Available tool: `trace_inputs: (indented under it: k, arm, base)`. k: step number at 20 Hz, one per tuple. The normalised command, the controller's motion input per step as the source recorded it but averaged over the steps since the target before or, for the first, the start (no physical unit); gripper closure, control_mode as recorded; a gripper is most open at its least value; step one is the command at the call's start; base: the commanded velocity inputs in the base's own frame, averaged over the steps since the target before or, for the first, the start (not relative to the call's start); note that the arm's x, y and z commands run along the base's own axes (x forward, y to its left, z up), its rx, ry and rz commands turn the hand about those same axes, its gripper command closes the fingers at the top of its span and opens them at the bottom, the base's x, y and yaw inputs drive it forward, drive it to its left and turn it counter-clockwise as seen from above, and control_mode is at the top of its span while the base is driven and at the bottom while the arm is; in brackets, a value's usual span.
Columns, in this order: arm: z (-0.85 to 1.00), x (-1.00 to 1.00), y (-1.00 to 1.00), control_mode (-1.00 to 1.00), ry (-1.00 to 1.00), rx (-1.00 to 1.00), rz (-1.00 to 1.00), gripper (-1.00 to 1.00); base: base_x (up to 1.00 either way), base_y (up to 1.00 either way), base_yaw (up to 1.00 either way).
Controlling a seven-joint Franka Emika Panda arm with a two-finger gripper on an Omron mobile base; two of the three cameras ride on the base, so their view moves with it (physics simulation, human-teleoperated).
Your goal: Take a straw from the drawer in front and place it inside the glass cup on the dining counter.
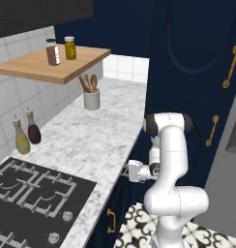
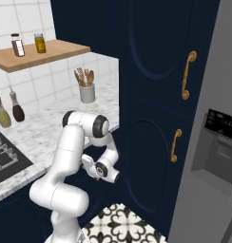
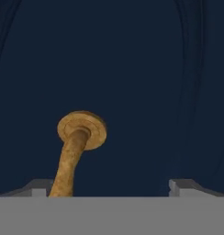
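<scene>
Under the front edge of the marble worktop [image 1: 86, 140], I am working the gripper [image 1: 125, 170] low against the navy drawer [image 3: 132, 69] front, and I judge this to be the opening step: getting hold of the handle so the drawer can be pulled out. Going left to right across the worktop in the left base view, I am seeing the black gas hob [image 1: 28, 193] at the near left corner, two oil bottles [image 1: 26, 131] against the tiled wall, a white utensil crock [image 1: 91, 99] toward the far edge, and a wooden shelf [image 1: 52, 65] with two jars above it. Further right, the white arm [image 1: 170, 169] is folding down in front of the tall navy cupboard doors [image 1: 197, 72] with their long brass handles. Through the hand camera I am looking straight at the drawer face, with the brass handle [image 3: 77, 147] running from its round mount down toward the left fingertip [image 3: 38, 187]; the jaws are standing wide apart and gripping nothing, and the handle is sitting off-centre, close to the left finger instead of midway. My next move, as I read it, calls for shifting the hand sideways so the handle lies between the fingers, then closing and pulling straight back. I take it that the straw is lying inside the shut drawer, hidden from me.
</scene>
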Motion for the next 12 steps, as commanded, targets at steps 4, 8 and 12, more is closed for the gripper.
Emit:
trace_inputs:
  k: [4,8,12]
  arm:
    - [0.00,-0.03,0.15,-1.00,-0.01,-0.05,-0.05,1.00]
    - [0.00,-0.39,-0.39,-1.00,-0.01,0.00,-0.06,1.00]
    - [0.00,-0.60,-0.87,-1.00,0.00,0.00,-0.08,1.00]
  base:
    - [0.00,0.00,0.00]
    - [0.00,0.00,0.00]
    - [0.00,0.00,0.00]
